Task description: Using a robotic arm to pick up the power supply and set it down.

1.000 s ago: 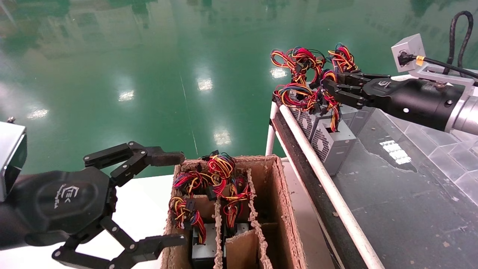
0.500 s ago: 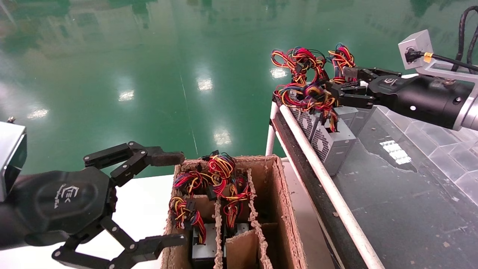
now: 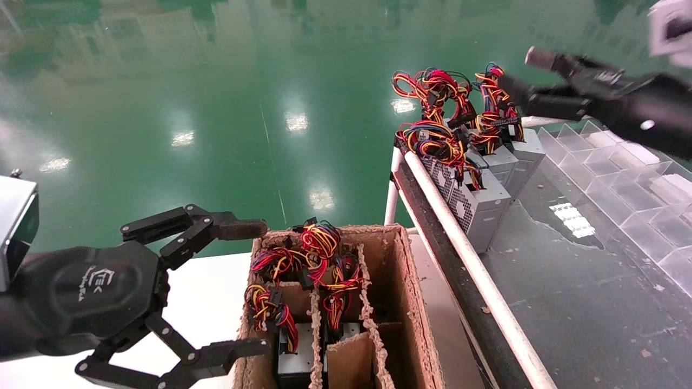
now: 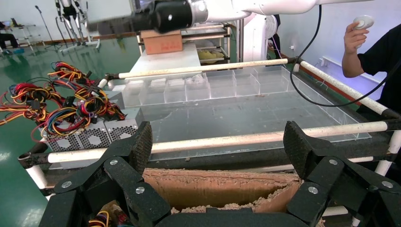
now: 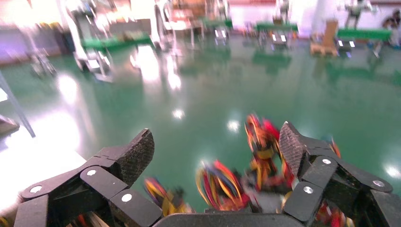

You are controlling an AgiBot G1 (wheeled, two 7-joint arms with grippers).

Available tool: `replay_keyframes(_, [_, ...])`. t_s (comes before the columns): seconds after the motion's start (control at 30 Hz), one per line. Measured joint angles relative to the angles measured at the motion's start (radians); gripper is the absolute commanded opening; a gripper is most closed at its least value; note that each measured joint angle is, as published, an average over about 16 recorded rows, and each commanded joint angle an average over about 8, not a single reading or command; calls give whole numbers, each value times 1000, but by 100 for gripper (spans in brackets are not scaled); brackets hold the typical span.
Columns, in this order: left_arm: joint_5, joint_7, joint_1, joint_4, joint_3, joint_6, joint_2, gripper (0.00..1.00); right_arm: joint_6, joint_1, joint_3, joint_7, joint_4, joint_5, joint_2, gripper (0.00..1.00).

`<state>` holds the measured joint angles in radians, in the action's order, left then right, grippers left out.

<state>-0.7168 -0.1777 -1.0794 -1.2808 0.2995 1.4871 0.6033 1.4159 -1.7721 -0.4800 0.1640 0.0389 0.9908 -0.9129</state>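
Up on the surface's (image 3: 567, 281) far corner, head view: power supply (image 3: 521, 154) stands in a row, right gripper (image 3: 519, 73) spread wide, empty, just above its wires. Left wrist view — left gripper (image 4: 215, 146) open, over cardboard box (image 4: 217, 187). Right wrist view — fingers (image 5: 137, 156) parted, wires below.

The power supply (image 3: 527, 154), a grey metal box, stands upright at the far end of a row of like boxes in the upper right of the head view, red, yellow and black wires (image 3: 494, 102) bunched on top. Nothing grips it.
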Motion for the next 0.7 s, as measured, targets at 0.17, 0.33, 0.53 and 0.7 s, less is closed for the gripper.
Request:
replay_keyframes(0.17, [0,0,0,0,0,0,0,100,26,35,22,-25,62,-30,23,100])
replay_keyframes(0.33, [0,0,0,1,0,0,0,100,32,88,37,-53,157,-49,46,100])
replay_keyframes(0.53, [0,1,0,1,1,0,0,100,37,160,56,-88,285,-74,76,100])
replay_keyframes(0.7, [1,1,0,1,1,0,0,100,41,207,69,-111,370,-91,96,100])
